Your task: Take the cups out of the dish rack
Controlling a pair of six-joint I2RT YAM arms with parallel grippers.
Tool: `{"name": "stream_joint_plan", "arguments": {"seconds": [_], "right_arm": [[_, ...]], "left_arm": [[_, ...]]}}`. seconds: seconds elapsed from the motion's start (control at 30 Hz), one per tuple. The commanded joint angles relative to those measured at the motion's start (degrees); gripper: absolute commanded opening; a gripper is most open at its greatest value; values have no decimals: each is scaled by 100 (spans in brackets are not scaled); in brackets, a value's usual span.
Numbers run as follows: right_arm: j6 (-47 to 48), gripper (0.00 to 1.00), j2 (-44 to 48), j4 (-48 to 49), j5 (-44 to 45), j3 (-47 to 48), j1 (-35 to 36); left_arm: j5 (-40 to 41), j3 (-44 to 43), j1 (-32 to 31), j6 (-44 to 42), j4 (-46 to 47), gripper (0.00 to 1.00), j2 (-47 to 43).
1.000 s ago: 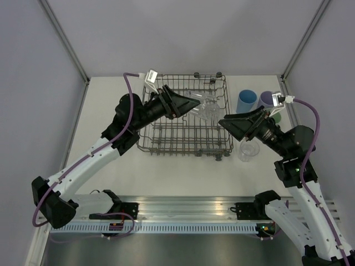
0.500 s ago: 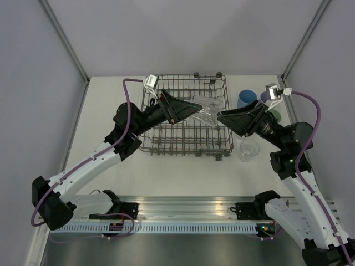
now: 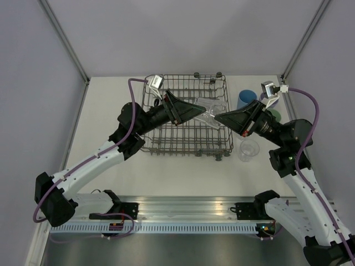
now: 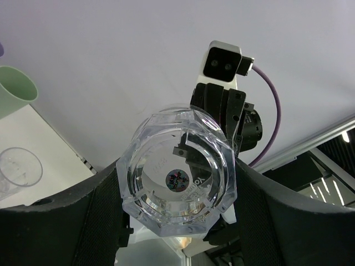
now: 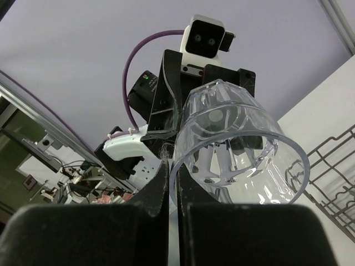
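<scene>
The held clear cup [image 3: 208, 112] lies on its side in the air, with its long axis near level along the line between the two arms. Its eight-sided base faces the left gripper [image 3: 199, 109] and its open mouth faces the right gripper [image 3: 217, 117]. It hangs above the right half of the dish rack [image 3: 183, 77], clear of the wires.

The left gripper's fingers [image 4: 94, 221] are spread to the cup's width. They clasp it by the sides near the base, one finger on each flank. The right gripper meets the cup from the opposite end. Its fingers [image 5: 83, 233] are pressed almost together, and the left edge of the rim sits pinched in the narrow slit between them. So both claws have this one cup at once.

There are two clear cups in plain sight. The second clear cup [image 3: 248, 149] stands upright on the table [image 3: 111, 111], just beside the rack's near right corner. Whether more clear ones lie among the tines under the held cup is hard to tell from above.

Two opaque cups show clearly, both on the table right of the rack: a blue cup [image 3: 246, 100] and a light green cup [image 4: 14, 91].
</scene>
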State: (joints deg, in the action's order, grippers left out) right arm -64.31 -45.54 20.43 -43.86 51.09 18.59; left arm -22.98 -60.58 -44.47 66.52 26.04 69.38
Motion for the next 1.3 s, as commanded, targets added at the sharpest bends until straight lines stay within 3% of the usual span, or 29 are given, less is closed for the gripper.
{"name": "stream_joint_plan", "arguments": {"seconds": [0.0,0.07,0.1,0.13,0.17,0.2,0.3,0.4,0.63,0.8,0.9,0.97,1.13,1.27], "right_arm": [[533,0,89,-231,9,287,13],[839,0,142,-547,9,375,13],[972,0,177,-696,35,419,13],[1095,0,203,-1011,52,532,13],[1357,0,203,-1171,61,586,13],[1499,1,229,-1346,96,656,13],[2534,0,204,-2645,568,1086,13],[3605,1,90,-4733,1376,1840,13],[4699,1,-130,-7022,3197,2729,22],[4902,0,-498,-8000,4199,3038,13],[4850,0,-797,-8651,5556,3153,13],[4710,0,-895,-8784,5984,3091,4],[4630,0,-1325,-8854,6258,2794,13],[4542,0,-1335,-8933,5793,2520,13]], "left_arm": [[-119,-139,-53,89,331,2,-48],[-110,-191,-53,37,227,2,-30],[-110,-244,-53,-51,104,16,-13],[-119,-279,-53,-104,-2,35,-13],[-119,-297,-53,-130,-37,61,-4],[-84,-306,-53,-131,-73,99,5],[65,-314,-45,-315,-336,100,5],[425,-341,-44,-735,-976,100,-82],[2042,-253,-18,-1738,-2445,100,-556],[2272,-60,0,-2187,-2743,99,-944],[2482,-33,0,-2468,-3087,100,-1199],[2571,37,0,-2600,-3272,100,-1409],[2615,230,0,-2872,-3518,100,-1752],[2641,265,8,-3153,-3983,99,-1972]]}}
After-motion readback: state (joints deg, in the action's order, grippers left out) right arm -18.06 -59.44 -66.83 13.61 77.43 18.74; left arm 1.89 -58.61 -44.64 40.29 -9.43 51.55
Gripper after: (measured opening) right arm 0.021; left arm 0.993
